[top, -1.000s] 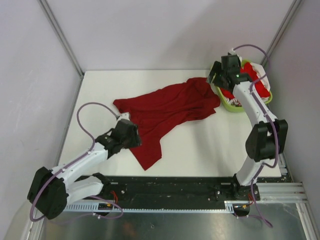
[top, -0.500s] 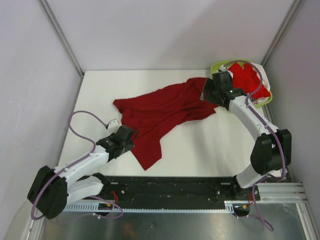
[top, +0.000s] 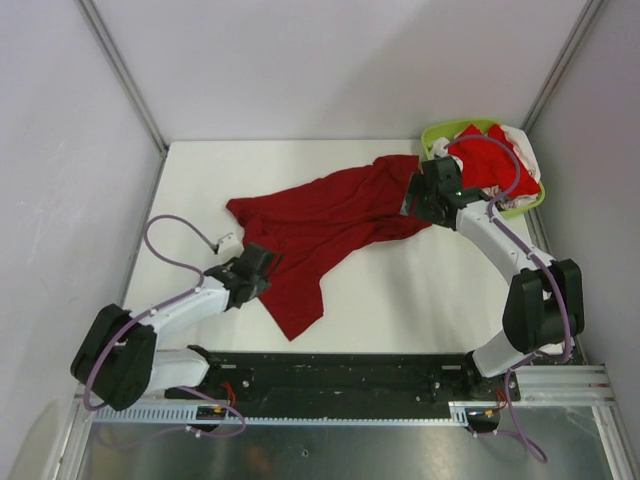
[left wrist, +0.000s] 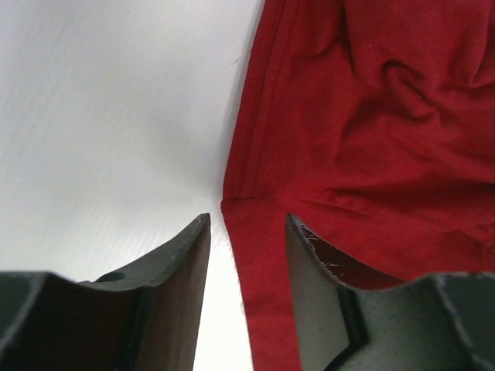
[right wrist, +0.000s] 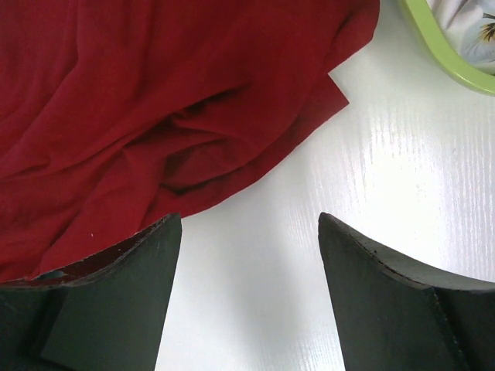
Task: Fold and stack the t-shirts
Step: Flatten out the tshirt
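Since a second ago: the right gripper (top: 414, 193) is coming off the basket (top: 437, 131) and settling at the right end of the shirt (top: 330, 222), so more of the lime rim is showing at upper right. The left gripper (top: 262, 266) is sitting at the shirt's left hem again, having drifted toward lower left half a second back. The shirt is lying as it was (no fold in it).

Left wrist view: the left gripper (left wrist: 247, 232) is hovering low, jaws parted, pinching nothing. The shirt's (left wrist: 363, 116) hem corner is lying in the gap. Bare table (left wrist: 100, 116) is running past the left finger (left wrist: 182, 263), and cloth is passing behind the right one.

Right wrist view: the right gripper (right wrist: 247, 232) is standing spread wide over bare table, empty. The shirt's (right wrist: 116, 100) bunched edge is running just past the left finger (right wrist: 124, 286). The basket rim (right wrist: 441, 46) is cutting the upper right corner, with white table separating it from the shirt's corner and patterned cloth (right wrist: 473, 23) showing inside.

Edges and room, top view: the shirt is sprawling crumpled across mid-frame, slanting from lower left to upper right. Its lower flap is reaching close to the table's (top: 200, 180) near edge at bottom centre. Open table is lying at upper left, and at lower right between the flap and the right arm. A red shirt (top: 485, 160) is heaping in the basket, with patterned cloth (top: 520, 140) behind it.
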Controlling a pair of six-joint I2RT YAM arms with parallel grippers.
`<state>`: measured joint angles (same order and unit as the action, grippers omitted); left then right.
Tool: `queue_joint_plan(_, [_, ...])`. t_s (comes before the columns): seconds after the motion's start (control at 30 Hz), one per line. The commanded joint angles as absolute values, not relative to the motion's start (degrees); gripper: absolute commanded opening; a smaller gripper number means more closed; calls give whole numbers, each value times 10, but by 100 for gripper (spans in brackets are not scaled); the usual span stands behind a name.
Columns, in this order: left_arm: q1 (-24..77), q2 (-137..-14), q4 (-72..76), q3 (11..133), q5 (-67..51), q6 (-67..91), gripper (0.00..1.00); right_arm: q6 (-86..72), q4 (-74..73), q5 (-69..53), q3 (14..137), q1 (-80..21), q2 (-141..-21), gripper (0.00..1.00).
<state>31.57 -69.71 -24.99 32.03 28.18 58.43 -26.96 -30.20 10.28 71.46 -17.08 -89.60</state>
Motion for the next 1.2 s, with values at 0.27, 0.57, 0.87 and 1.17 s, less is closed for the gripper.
queue_joint_plan(0.27, [270, -731, -209, 341, 276, 565, 17, -275, -272, 120, 685, -156, -858, 76])
queue_joint_plan(0.57, [175, -703, -232, 383, 282, 510, 0, -291, -242, 125, 643, -137, -882, 63])
queue_joint_plan(0.87, [116, -739, -249, 417, 276, 503, 0, -302, -205, 135, 616, -136, -950, 46])
queue_joint_plan(1.17, [102, -752, -252, 428, 269, 495, 0, -299, -168, 125, 612, -118, -1002, 45])
